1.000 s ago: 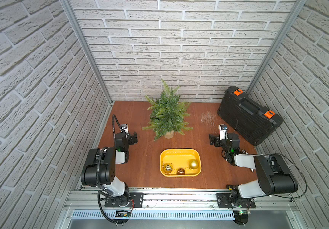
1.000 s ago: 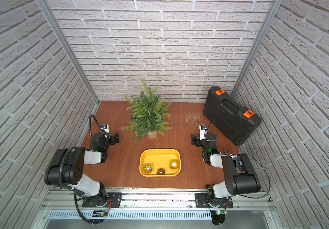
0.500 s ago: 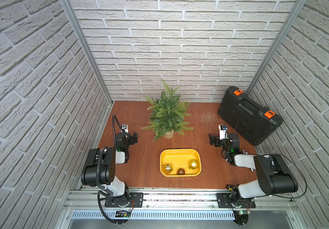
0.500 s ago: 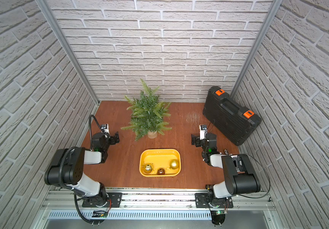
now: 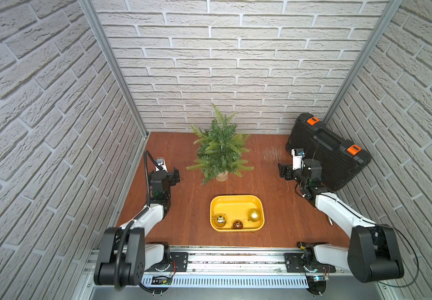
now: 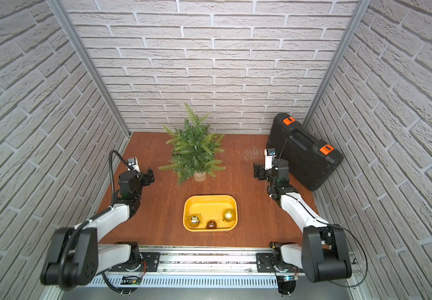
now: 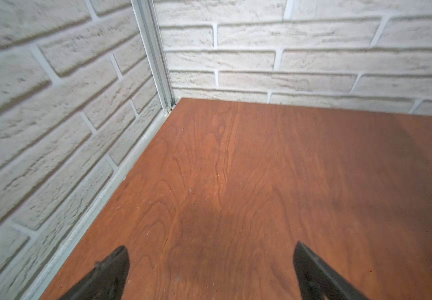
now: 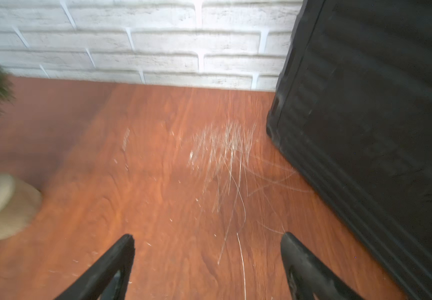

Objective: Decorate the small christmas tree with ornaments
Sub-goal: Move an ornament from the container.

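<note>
The small christmas tree (image 5: pixel 220 153) (image 6: pixel 194 153) stands in its beige pot (image 5: pixel 221 176) at the back middle of the wooden table. In both top views, three ornaments lie in a yellow tray (image 5: pixel 231 206) (image 6: pixel 205 206): a shiny gold one (image 5: pixel 220 219), a smaller amber one (image 5: pixel 237 224) and a matte gold one (image 5: pixel 254 215). My left gripper (image 5: pixel 175 178) (image 7: pixel 211 246) hovers left of the tree, open and empty. My right gripper (image 5: pixel 284 171) (image 8: pixel 208 235) is right of the tree, also open and empty. The pot (image 8: pixel 4 207) shows blurred in the right wrist view.
A black tool case (image 5: pixel 326 150) (image 8: pixel 365 130) with orange latches leans against the right wall, close behind my right wrist. Scratches (image 8: pixel 225 150) mark the wood beside it. Brick walls (image 7: pixel 53 130) enclose the table on three sides.
The right arm has shifted slightly and its wrist view is smeared by motion. The left arm has risen; the tree and the ornaments have not moved.
</note>
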You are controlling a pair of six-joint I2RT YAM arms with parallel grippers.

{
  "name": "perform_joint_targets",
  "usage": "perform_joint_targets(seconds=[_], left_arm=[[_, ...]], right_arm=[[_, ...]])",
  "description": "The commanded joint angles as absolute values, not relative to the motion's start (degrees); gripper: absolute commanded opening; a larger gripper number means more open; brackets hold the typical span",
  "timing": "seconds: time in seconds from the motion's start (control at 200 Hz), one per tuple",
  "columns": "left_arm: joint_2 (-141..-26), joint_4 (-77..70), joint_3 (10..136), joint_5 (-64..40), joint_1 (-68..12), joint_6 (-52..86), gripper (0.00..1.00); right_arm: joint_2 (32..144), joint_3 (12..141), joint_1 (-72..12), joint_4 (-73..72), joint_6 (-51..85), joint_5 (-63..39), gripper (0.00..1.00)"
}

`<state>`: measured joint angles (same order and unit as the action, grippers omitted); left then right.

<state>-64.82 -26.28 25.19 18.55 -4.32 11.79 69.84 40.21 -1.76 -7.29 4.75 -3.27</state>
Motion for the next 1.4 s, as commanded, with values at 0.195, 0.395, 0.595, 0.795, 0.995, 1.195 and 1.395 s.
perform_joint_targets(seconds=[0.195,0.395,0.595,0.795,0.995,1.195,1.395], left_arm=[[-47.10,20.84,37.33,16.03,-7.65,32.08,0.98],[-46.94,36.57,46.84,8.83,-7.73,27.88,0.98],[-49.77,40.91,50.67,6.94,-7.73,19.48,0.98],[-51.00,38.52,49.31,6.66,-7.65,19.82,0.98],[-50.99,38.14,49.46,5.36,-6.53,19.75,0.98],[-50.28,37.44,49.03,4.53,-5.82,19.86,0.98],[-50.54,37.01,48.98,3.05,-4.89,19.95,0.98]], right_arm=[[61.01,48.40,-10.56,33.80,19.04,-4.88,0.74],[56.97,49.77,-21.28,47.60,24.28,-2.25,0.66],[55.34,52.43,-32.55,58.02,30.18,1.50,0.66],[63.67,56.96,-45.69,60.72,35.00,6.95,0.64],[74.15,60.58,-50.91,56.17,37.55,7.02,0.64],[82.04,60.42,-52.64,51.62,41.43,5.54,0.64],[86.79,58.34,-52.82,50.03,44.34,4.93,0.66]])
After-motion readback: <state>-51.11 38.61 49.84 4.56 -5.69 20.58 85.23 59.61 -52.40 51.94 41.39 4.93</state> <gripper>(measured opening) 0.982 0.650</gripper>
